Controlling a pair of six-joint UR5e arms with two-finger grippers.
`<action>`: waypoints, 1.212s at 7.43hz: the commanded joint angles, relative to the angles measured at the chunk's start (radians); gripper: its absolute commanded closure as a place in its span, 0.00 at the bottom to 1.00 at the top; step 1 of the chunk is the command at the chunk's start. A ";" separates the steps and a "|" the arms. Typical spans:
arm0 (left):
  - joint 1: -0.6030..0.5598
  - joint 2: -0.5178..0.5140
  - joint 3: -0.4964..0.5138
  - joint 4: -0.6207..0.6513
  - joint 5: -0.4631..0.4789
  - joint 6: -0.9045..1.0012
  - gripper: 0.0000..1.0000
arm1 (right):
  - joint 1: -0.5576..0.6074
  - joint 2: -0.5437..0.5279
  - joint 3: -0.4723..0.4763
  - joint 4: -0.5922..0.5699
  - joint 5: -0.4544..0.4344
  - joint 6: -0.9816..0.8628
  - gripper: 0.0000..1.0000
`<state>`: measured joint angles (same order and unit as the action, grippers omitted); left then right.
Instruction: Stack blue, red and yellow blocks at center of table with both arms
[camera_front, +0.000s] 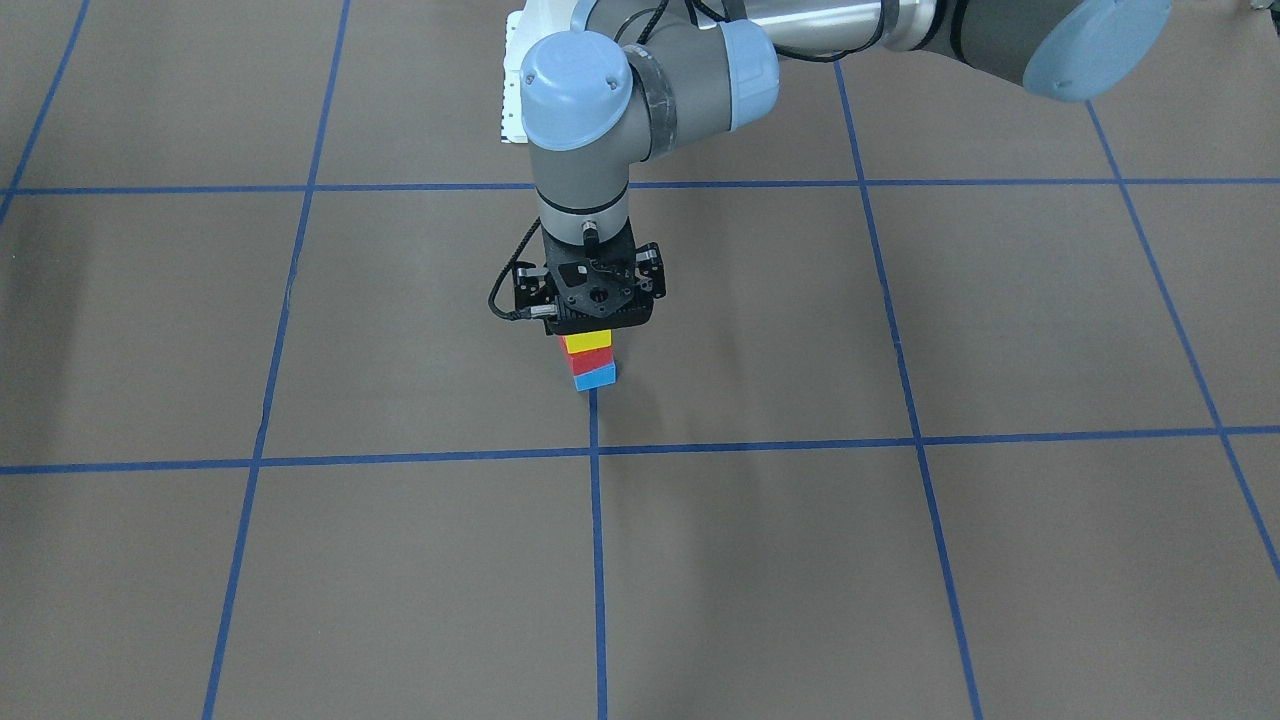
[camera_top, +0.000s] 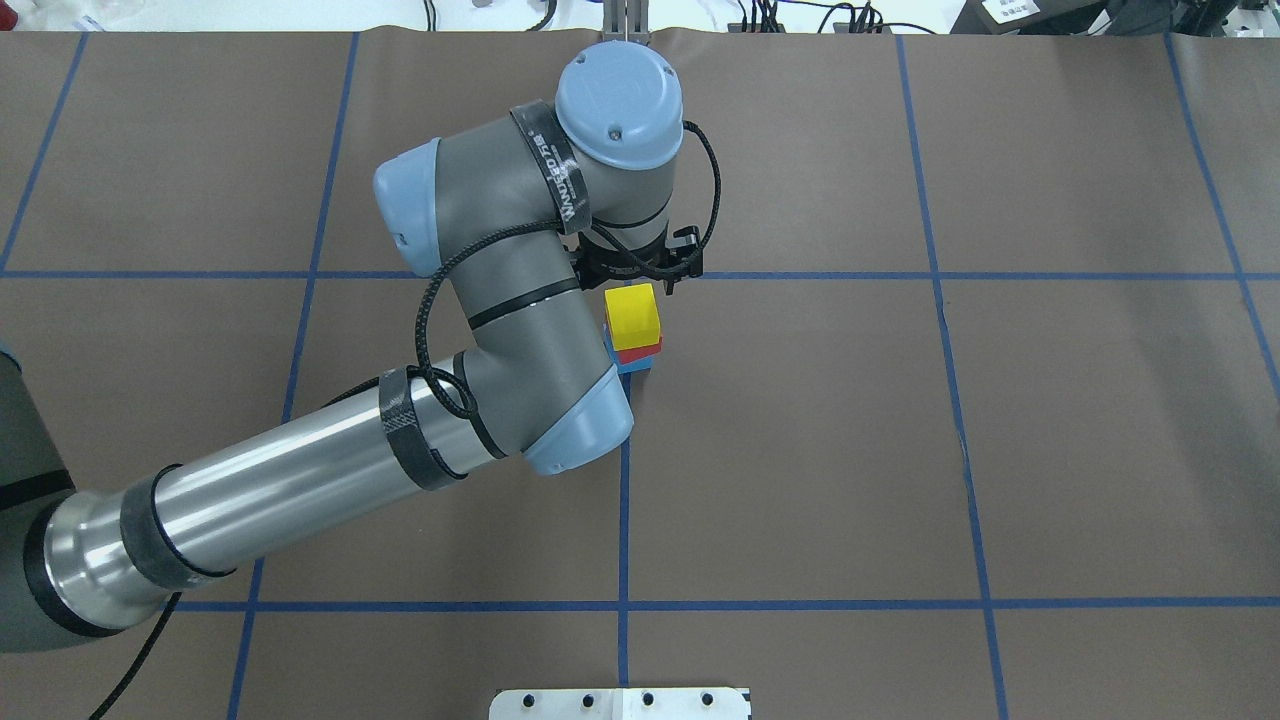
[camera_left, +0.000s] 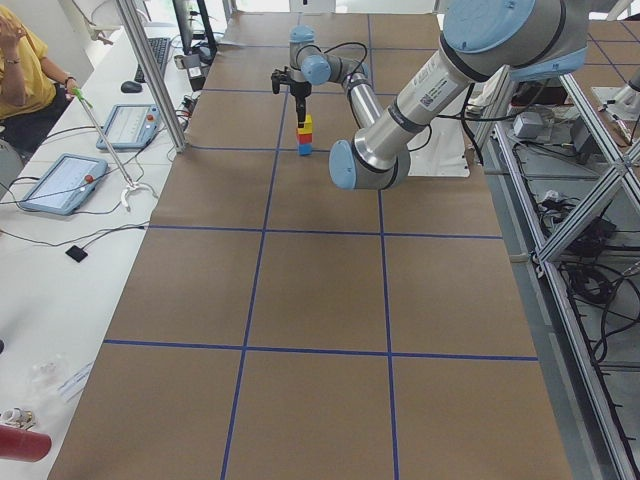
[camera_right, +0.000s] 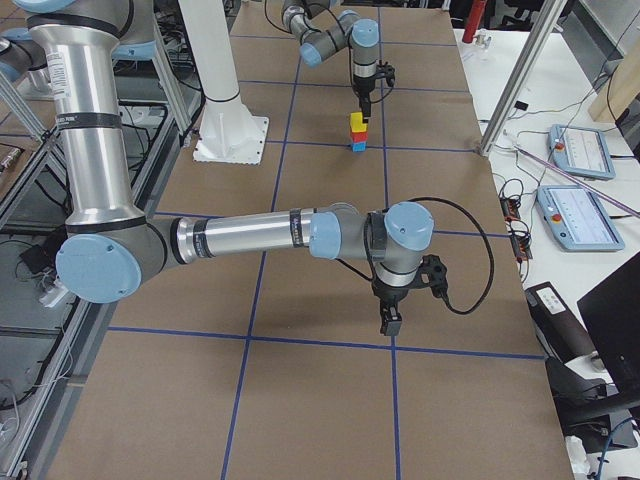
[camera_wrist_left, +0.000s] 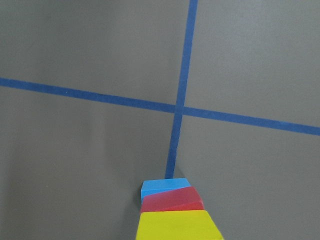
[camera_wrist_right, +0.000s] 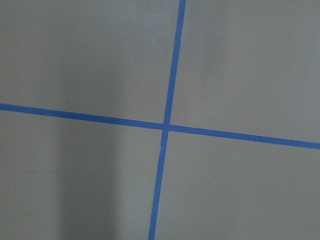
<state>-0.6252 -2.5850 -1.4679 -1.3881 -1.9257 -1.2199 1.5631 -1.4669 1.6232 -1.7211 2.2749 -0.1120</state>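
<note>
Overhead exterior view: the left arm (camera_top: 300, 480) extends to the middle of the desk (camera_top: 1000, 450), with its wrist beside a stack of three blocks. The yellow block (camera_top: 633, 312) is on top, the red block (camera_top: 642, 351) is under it, and the blue block (camera_top: 636, 366) sits at the base on the desk. The yellow top face is exposed here. The left jaws are hidden under the wrist.

Exterior front-facing view adds the stack's side faces. It also shows the wrist's black housing (camera_front: 597, 290) directly above the yellow block, which covers the jaws.

Left wrist-mounted view alone shows the red block turned slightly against the other two. It also shows the stack standing on a blue tape line (camera_wrist_left: 172, 150), just short of a tape crossing (camera_wrist_left: 178, 109).

Both side views place the left jaws at the top of the stack, over the yellow block. Whether they touch it cannot be told, but they are spread wide open.

Exterior right view is the only one showing the right arm (camera_right: 250, 235). The right jaws hang high over bare desk near a tape line, well apart from the stack. Their state cannot be told. Right wrist-mounted view shows only desk surface and crossed tape.
</note>
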 joint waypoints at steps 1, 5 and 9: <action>-0.135 0.101 -0.242 0.203 -0.094 0.272 0.01 | 0.000 -0.001 0.001 0.000 0.003 0.000 0.00; -0.613 0.642 -0.491 0.221 -0.318 1.178 0.01 | 0.037 -0.007 0.000 0.000 0.005 -0.011 0.00; -0.852 0.903 -0.294 0.064 -0.323 1.495 0.01 | 0.048 -0.030 -0.005 0.000 0.003 -0.017 0.00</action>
<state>-1.4401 -1.7683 -1.8348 -1.2398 -2.2472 0.2375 1.6055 -1.4893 1.6187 -1.7211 2.2781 -0.1268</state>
